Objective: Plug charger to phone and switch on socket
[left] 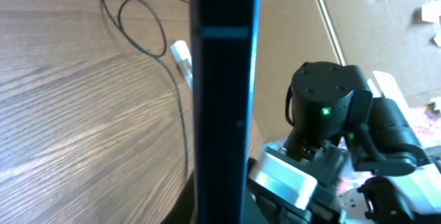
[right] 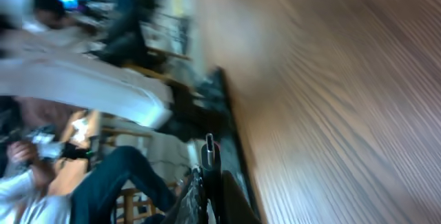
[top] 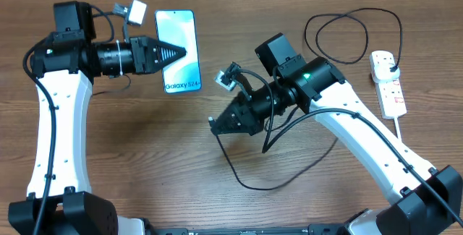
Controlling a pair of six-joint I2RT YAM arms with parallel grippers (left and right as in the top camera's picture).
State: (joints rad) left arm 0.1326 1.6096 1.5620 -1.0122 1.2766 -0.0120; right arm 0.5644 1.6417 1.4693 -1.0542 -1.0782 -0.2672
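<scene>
Closest to the left wrist lens, the phone [left: 224, 114] shows edge-on, clamped in my left gripper [top: 189, 53]. It is rigid, slick glass, best held across its flat faces. My right gripper [top: 215, 125] pinches the charger [top: 249, 186] just behind its connector; the cable looks limp and light.

Worktop: a brown wood-grain surface [top: 145, 155] is seen, evenly lit.
Beyond the worktop's edge: flat cardboard sheets [left: 372, 24] with a taped seam are laid out, and paper scraps are scattered on them.
Past the worktop's far side: a blurred room is seen, with legs in blue jeans [right: 117, 176] made out.
</scene>
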